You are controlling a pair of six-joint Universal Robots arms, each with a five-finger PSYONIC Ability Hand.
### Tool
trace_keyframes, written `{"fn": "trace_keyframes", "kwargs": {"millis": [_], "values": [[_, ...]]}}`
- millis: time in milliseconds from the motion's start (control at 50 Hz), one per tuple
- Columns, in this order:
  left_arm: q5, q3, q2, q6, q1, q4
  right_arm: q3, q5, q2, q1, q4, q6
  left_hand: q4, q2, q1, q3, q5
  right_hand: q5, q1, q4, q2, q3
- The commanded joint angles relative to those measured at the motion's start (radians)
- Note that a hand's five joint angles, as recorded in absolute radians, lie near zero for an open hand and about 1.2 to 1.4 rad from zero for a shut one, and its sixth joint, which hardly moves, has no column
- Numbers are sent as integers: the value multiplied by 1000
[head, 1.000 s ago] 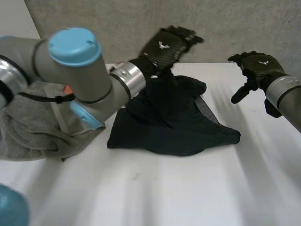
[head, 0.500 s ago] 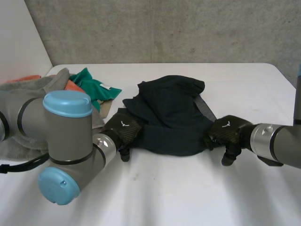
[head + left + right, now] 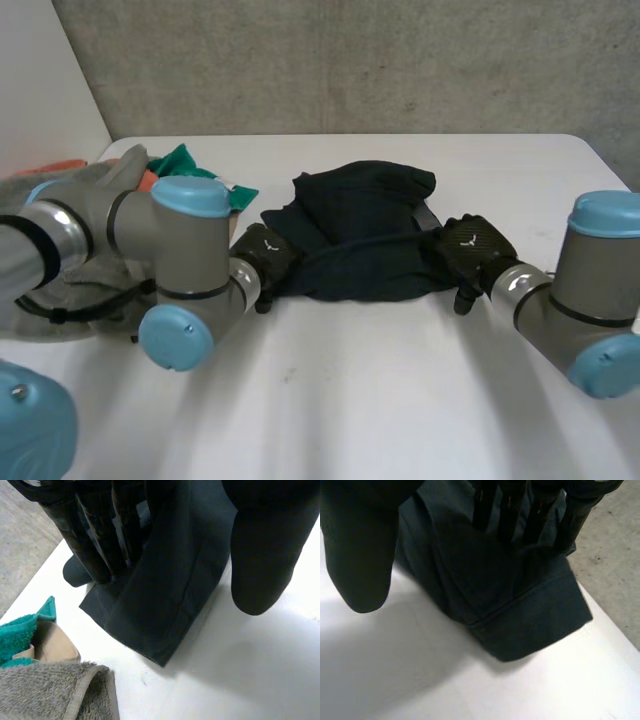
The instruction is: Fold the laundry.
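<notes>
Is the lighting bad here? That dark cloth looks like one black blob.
Head view: soft light, no glare on the white table, but the dark garment hides most folds. Left wrist view: its hem and seam show. Right wrist view: likewise, with a soft shadow beneath its corner.

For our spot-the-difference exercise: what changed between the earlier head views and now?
Both hands came down from the air to the near corners of the dark garment: the left hand at its left, the right hand at its right. Their fingers are closing on it. The grey towel and green cloth stayed put.
</notes>
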Motion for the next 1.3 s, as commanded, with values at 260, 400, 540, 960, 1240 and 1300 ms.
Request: {"fn": "trace_keyframes", "kwargs": {"millis": [260,400,540,960,1240,1300], "values": [[-41,147,172,-51,-21,-90,-192,140,-15,33,-40,127,800,805,789,803,801,1006,1010,1008,1005,1010],[-9,256,430,-120,-22,-123,-483,21,-209,-50,339,223,800,805,789,803,801,1006,1010,1008,1005,1010],[8,385,454,-152,18,-254,-802,24,-194,-96,641,249,800,805,789,803,801,1006,1010,1008,1005,1010],[155,658,48,-292,102,-60,-870,192,81,16,375,298,800,805,789,803,801,1006,1010,1008,1005,1010],[75,510,304,-499,107,350,-970,131,-56,-1,83,586,800,805,789,803,801,1006,1010,1008,1005,1010],[80,444,304,-495,104,318,-970,91,-39,8,129,586,800,805,789,803,801,1006,1010,1008,1005,1010]]}}
